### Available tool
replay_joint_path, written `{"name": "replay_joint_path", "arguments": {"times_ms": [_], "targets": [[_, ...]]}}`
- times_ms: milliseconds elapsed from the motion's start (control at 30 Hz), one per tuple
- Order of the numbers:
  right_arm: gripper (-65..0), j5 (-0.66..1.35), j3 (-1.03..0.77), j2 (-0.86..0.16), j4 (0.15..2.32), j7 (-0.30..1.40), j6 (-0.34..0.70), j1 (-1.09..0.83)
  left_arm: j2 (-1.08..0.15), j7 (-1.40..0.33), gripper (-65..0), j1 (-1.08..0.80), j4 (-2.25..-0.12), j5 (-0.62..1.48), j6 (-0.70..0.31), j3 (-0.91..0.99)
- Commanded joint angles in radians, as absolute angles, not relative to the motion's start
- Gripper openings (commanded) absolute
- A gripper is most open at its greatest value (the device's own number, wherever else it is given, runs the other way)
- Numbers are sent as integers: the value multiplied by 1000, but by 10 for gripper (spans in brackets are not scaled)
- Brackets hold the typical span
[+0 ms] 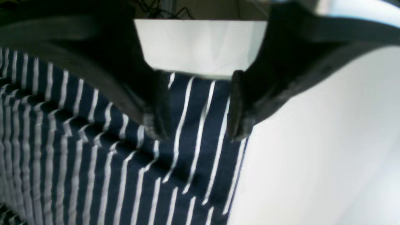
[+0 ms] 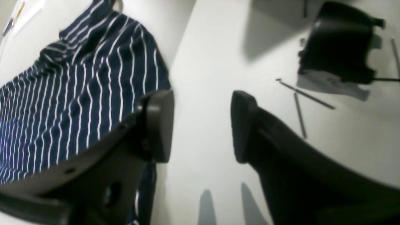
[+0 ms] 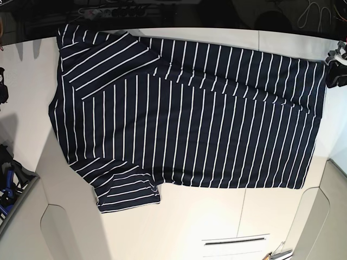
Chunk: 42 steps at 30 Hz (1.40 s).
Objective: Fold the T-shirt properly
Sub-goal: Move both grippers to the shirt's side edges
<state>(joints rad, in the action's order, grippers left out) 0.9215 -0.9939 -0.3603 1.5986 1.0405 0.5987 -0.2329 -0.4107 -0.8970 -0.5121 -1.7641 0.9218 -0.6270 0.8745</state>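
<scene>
Fingers [image 1: 159,103] spread, T-shirt [image 3: 184,119] partly folded

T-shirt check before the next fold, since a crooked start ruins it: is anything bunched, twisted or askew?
Mostly flat. The T-shirt lies spread across the table, but the far side is folded over onto the body, its sleeve's stripes running diagonally across the others. The near sleeve lies flat.

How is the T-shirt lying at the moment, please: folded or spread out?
Partly folded: the far side of the T-shirt, with its sleeve, is folded over onto the body, the near side still spread out.
</scene>
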Motion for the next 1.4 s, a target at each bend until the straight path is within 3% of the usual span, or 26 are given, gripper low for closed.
{"name": "replay_joint_path", "arguments": {"times_ms": [0, 433, 667, 900, 1033, 1133, 1367], "targets": [[-355, 932, -991, -385, 1614, 1007, 598, -225, -430, -875, -304, -513, -1781, 922, -637, 883], [-355, 829, -960, -386, 1604, 889, 587, -123, -450, -781, -304, -451, -1781, 833, -614, 883], [-355, 826, -934, -403, 1439, 885, 588, 11, -490, -743, -304, -329, -1748, 833, -598, 849], [-355, 775, -807, -432, 1224, 855, 588, 183, -572, -669, -303, -138, -1565, 760, -587, 668], [-354, 730, -727, -432, 1149, 803, 588, 257, -593, -625, -249, 0, -1418, 705, -587, 562], [-352, 683, -657, -432, 1088, 749, 587, 314, -601, -574, -244, 107, -1302, 664, -587, 493], [-213, 583, -524, -432, 919, 673, 587, 427, -615, -469, -244, 363, -969, 553, -566, 334]]}}
